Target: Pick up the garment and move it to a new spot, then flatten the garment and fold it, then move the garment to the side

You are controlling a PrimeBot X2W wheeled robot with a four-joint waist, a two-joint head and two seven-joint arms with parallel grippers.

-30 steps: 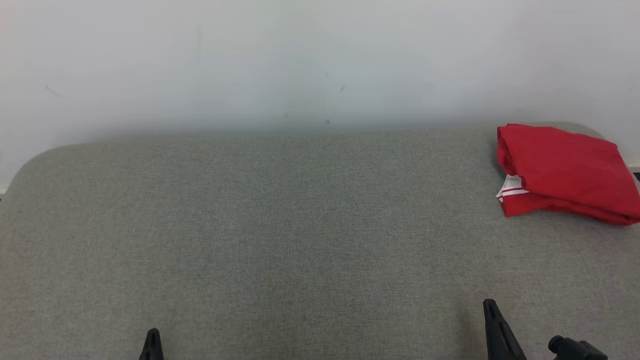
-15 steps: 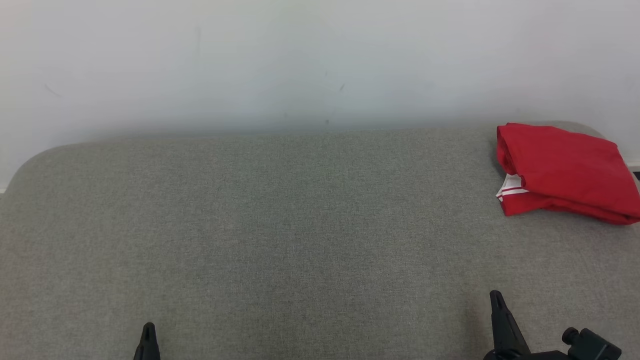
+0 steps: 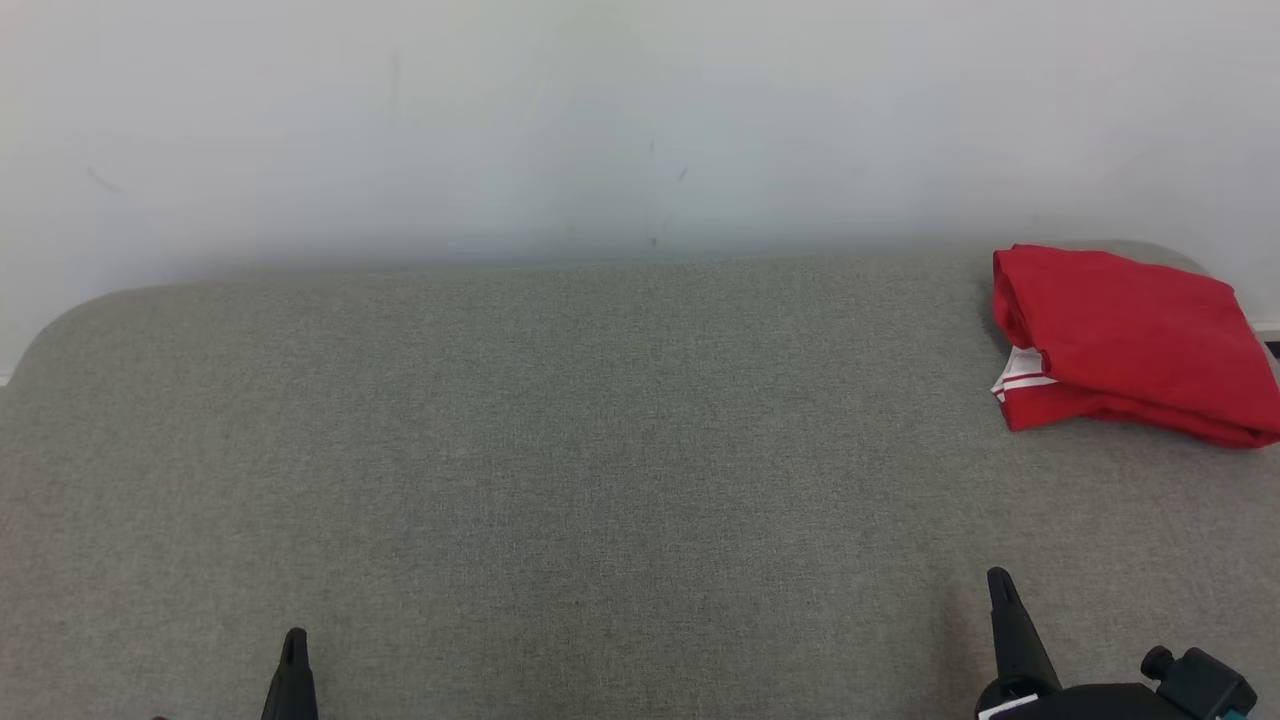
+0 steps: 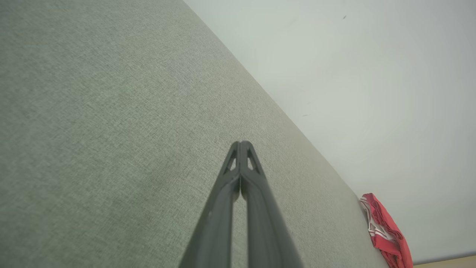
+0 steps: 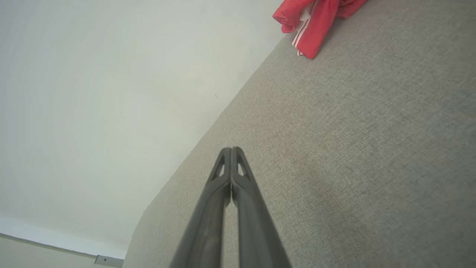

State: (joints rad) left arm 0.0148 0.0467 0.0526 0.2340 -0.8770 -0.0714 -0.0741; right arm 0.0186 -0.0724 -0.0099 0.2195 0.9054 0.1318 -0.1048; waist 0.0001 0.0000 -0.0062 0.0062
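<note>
Garment (image 3: 1130,340), apparently folded, at grey surface's (image 3: 600,450) far right corner.

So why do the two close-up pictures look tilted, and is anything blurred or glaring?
Head view: soft even light, no glare, red garment sharp, faint shadow at the foot of the wall. Left wrist view: tilted camera, the grey surface ends on a diagonal. Right wrist view: same tilt, a dim shadow on the surface beside the right fingers.

Slender dark jaws, triangular cut-outs (image 4: 232,164)
</note>
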